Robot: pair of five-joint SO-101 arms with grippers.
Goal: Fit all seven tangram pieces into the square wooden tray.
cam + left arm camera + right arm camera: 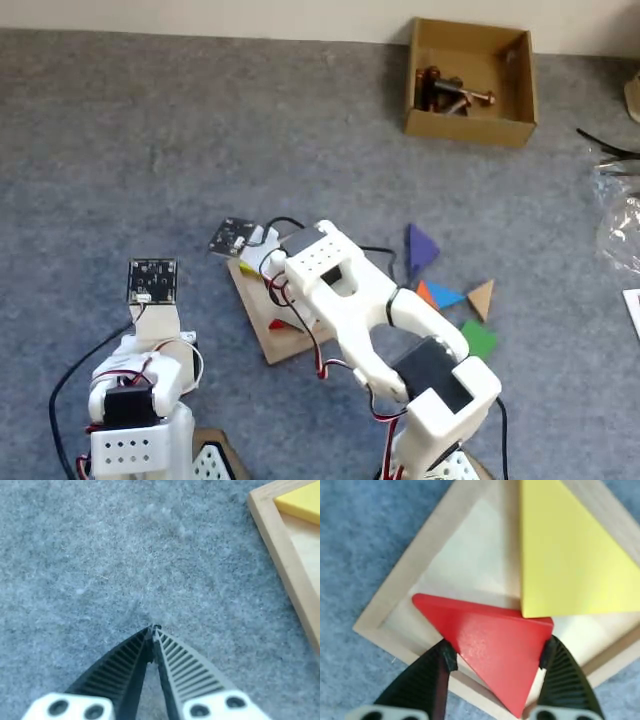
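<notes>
The square wooden tray [262, 335] lies on grey carpet at the table's middle. In the right wrist view its rim [405, 575] frames a yellow triangle [570, 555] lying inside and a red triangle [495, 640] whose tip overlaps the rim. My right gripper [497, 655] is shut on the red triangle, one finger on each side. My left gripper [152, 628] is shut on nothing, low over bare carpet beside the tray's edge [280, 550]. Loose beside the tray lie a purple triangle [420, 248], an orange and a blue piece [438, 295], a tan triangle [482, 298] and a green piece [478, 338].
A cardboard box [470, 80] with small metal parts stands at the back right. Clear plastic wrapping [620, 230] lies at the right edge. The left arm [140, 390] is at the front left, with open carpet behind it.
</notes>
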